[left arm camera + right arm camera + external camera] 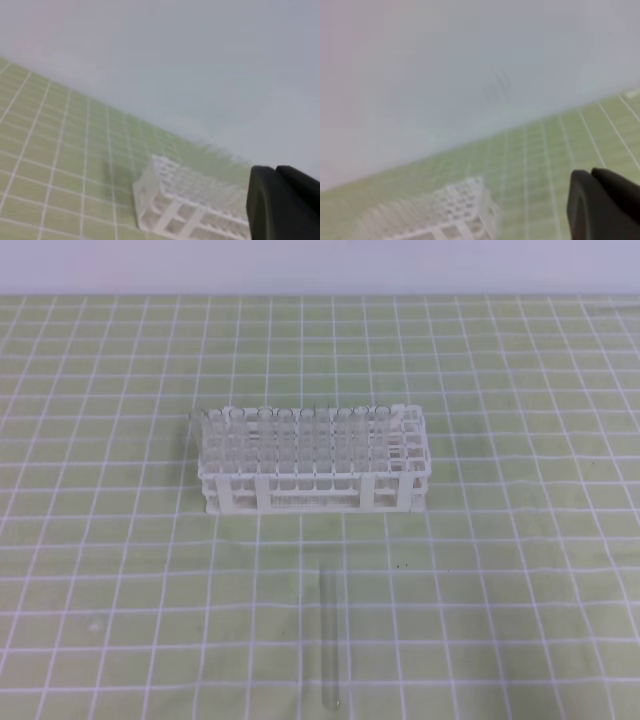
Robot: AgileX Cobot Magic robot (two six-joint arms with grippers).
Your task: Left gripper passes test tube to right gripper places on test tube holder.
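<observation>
The test tube (328, 635) lies flat on the green grid mat, in front of the test tube holder and pointing toward the near edge. Nothing touches it. The white test tube holder (315, 462) stands mid-table with several clear tubes upright in its left and middle holes. Neither arm shows in the exterior high view. Only a black piece of the left gripper (285, 205) shows at the lower right of the left wrist view, high above the holder (185, 200). The right gripper (602, 205) shows the same way, above the blurred holder (455, 210). How their jaws stand is hidden.
The green mat with white grid lines (120, 570) covers the table up to a pale wall (320, 265) at the back. The holder's rightmost columns (412, 440) look free of tubes.
</observation>
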